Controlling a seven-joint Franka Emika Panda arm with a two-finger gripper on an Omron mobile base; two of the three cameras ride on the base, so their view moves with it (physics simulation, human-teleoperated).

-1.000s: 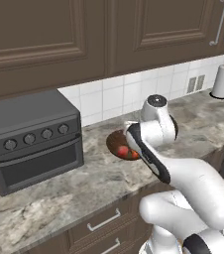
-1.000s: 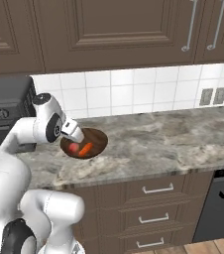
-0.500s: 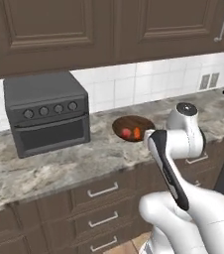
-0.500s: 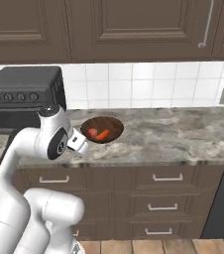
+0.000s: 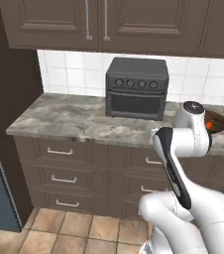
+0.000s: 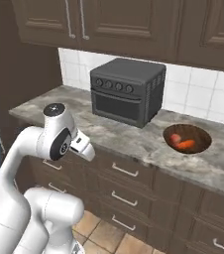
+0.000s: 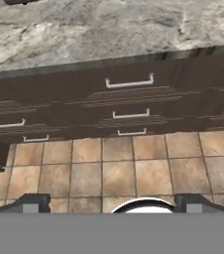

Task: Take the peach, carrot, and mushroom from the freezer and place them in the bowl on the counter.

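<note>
Short stubby orange carrot (image 6: 187,145): lies flat beside red round peach (image 6: 175,138), long axis across shallow dark wooden bowl (image 6: 203,136); grey-beige marbled stone counter (image 6: 134,139). Two-finger gripper (image 7: 112,204): jaws wide, empty.

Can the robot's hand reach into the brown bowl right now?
Probably not yet. The gripper is open but points down at the floor tiles in front of the drawers, well away from the bowl on the counter beside the toaster oven.

A rendered home kitchen is indicated by the stone counter (image 6: 134,141), brown drawers (image 5: 64,163), wall cabinets (image 5: 134,22), toaster oven (image 6: 126,92) and tiled floor (image 7: 119,173).
</note>
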